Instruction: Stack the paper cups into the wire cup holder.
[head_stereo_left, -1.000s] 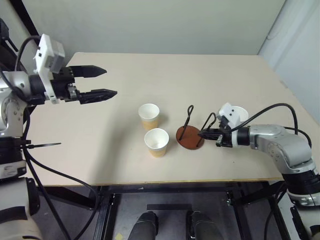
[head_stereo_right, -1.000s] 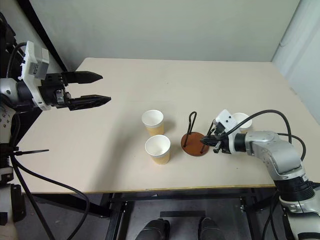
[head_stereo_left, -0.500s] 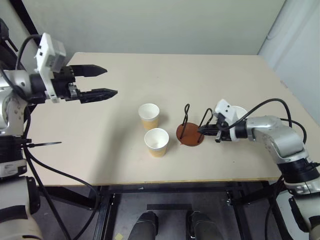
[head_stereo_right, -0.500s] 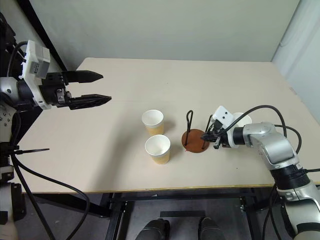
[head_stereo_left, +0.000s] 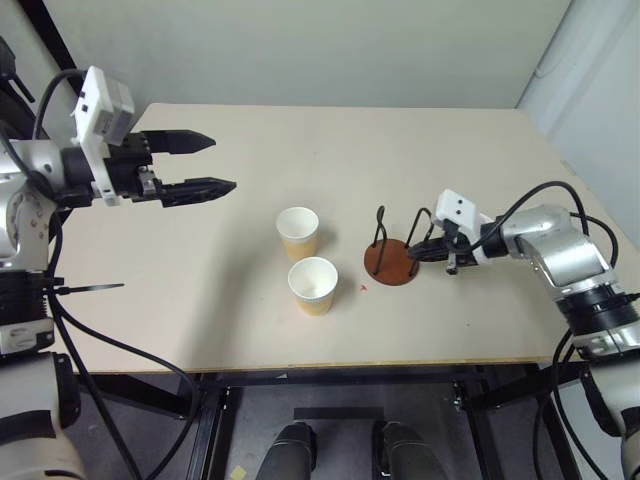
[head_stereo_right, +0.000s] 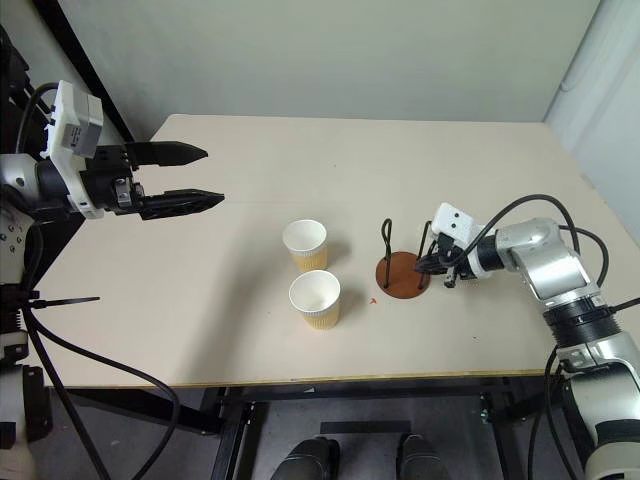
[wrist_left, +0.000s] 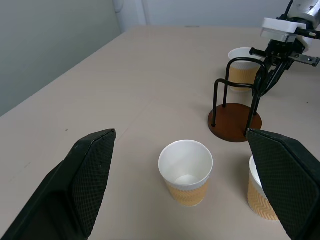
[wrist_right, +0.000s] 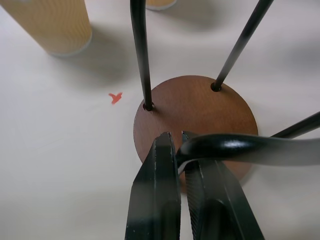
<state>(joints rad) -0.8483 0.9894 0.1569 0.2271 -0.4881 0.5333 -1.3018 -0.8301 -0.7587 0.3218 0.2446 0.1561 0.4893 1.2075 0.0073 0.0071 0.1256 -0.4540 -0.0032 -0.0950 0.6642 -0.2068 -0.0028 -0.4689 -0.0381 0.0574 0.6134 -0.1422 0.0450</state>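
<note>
The right gripper (wrist_right: 176, 150) has its two black fingers pinched tight on one of the black wire loops of the wire cup holder (head_stereo_left: 392, 262), low down near the reddish-brown disc base. The holder stands upright on the pale table (head_stereo_left: 250, 330), a little right of the middle. A tiny red mark (wrist_right: 116, 97) sits on the tabletop just beside the base, on the cup side.

Two of the paper cups stand open end up to the left of the holder: the farther cup (head_stereo_left: 298, 233) and the nearer cup (head_stereo_left: 312, 285), close to each other but apart (neither touches the holder). A third cup (wrist_left: 244, 68) stands beyond the holder on the right gripper's side, seen through the wire loops in the left wrist view.

The left gripper (head_stereo_left: 208, 164) hovers well off to the left, above the table's far left part, its fingers spread wide with nothing between them, pointing toward the cups.
</note>
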